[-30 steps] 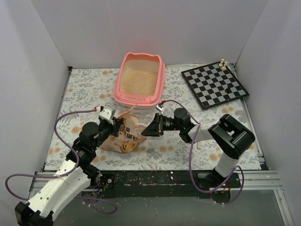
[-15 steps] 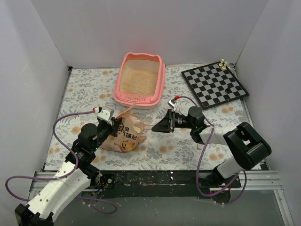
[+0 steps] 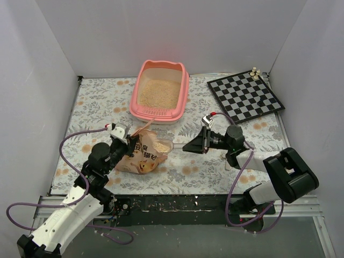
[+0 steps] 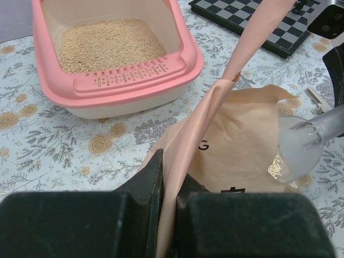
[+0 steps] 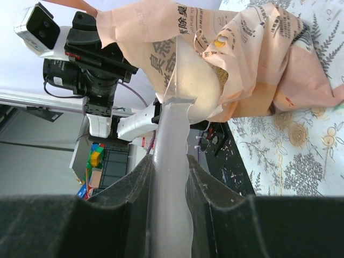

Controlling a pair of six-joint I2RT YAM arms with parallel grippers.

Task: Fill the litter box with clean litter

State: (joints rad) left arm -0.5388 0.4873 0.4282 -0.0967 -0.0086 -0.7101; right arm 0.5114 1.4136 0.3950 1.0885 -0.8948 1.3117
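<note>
Pink rectangular plastic litter box (image 3: 156, 113) (image 4: 107, 97): large tray with rounded corners, flat on the cloth at the far middle of the table; two cat-ear bumps at the far end, slotted ledge at the near end.
Pale beige, sand-like clean litter (image 3: 158, 92) (image 4: 107, 45): fine granules spread over the floor of the tray, well below its rim; a further portion in the bowl of the scoop.
Orange-tan printed plastic bag (image 3: 141, 160) (image 5: 258, 48): cat picture and dark lettering on its side; slumped on the cloth just in front of the tray's slotted end, apart from it, mouth turned to the right.
Left gripper (image 3: 133, 141) (image 4: 170, 166): jaws closed tight on a thin flap of the bag's top edge; flap drawn up taut from between the fingers, as seen from the left wrist.
Clear plastic scoop (image 3: 163, 146) (image 5: 193, 86): handle roughly level, bowl at the open mouth of the bag, loaded with beige granules.
Right gripper (image 3: 185, 147) (image 5: 169, 166): clamped on the handle of the scoop, aimed left at the bag, fingers clear of the bag itself.
Black-and-white chessboard (image 3: 245, 97): far right of the table, set at an angle, well apart from the tray; a few pale pieces (image 3: 255, 71) at its far corner.
Floral-printed cloth (image 3: 97, 102): covering beneath tray, bag and board.
</note>
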